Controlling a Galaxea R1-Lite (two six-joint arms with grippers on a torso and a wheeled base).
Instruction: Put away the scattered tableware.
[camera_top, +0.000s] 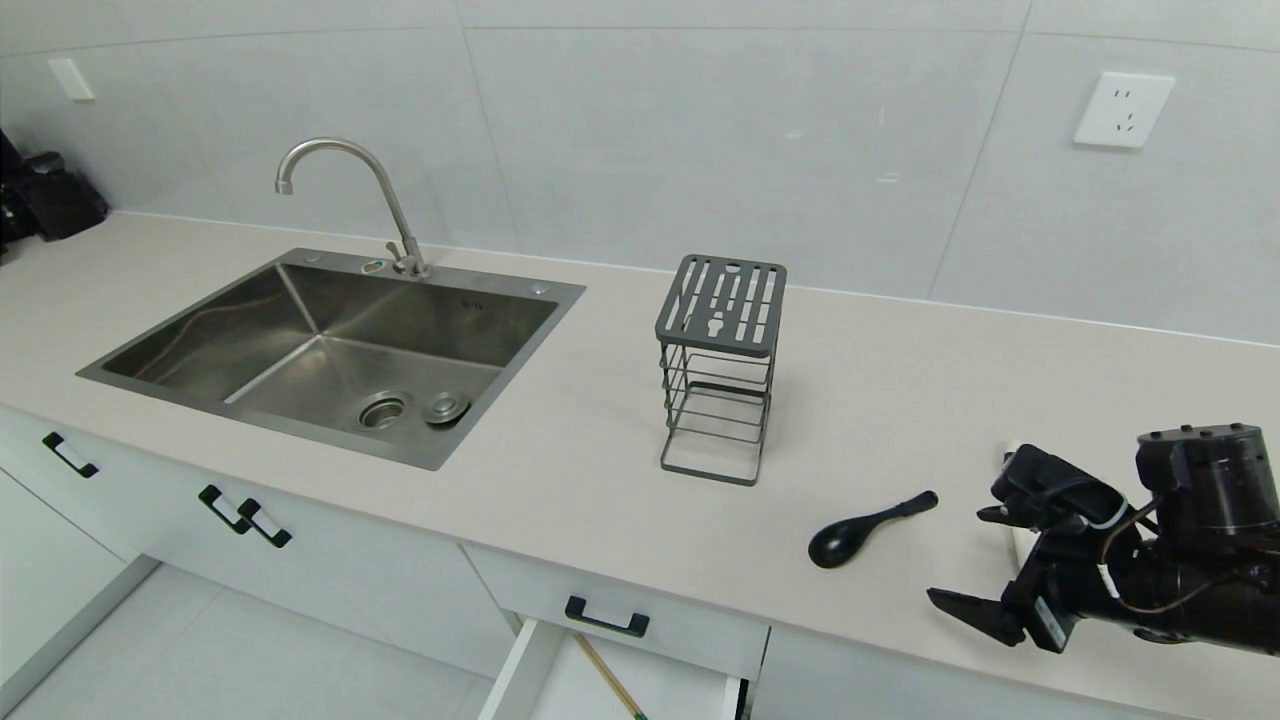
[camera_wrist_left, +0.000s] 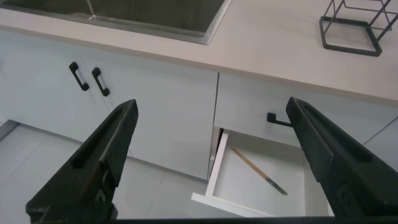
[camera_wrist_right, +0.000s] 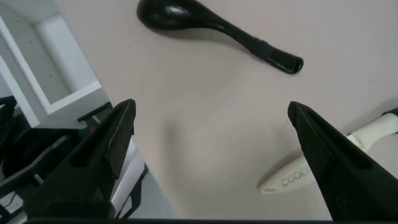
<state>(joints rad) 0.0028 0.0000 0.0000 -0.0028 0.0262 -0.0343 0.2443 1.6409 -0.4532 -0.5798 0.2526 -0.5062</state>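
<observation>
A black spoon lies on the beige counter, right of the wire rack. My right gripper hovers open just right of the spoon, nothing between its fingers. A white utensil lies beside it, partly hidden behind the gripper in the head view. My left gripper is open in front of the cabinets, above counter height, facing the open drawer. A wooden chopstick lies inside that drawer.
A steel sink with a curved faucet occupies the counter's left. Cabinet doors with black handles stand below it. A closed drawer front with a black handle sits above the open drawer. A wall socket is at the right.
</observation>
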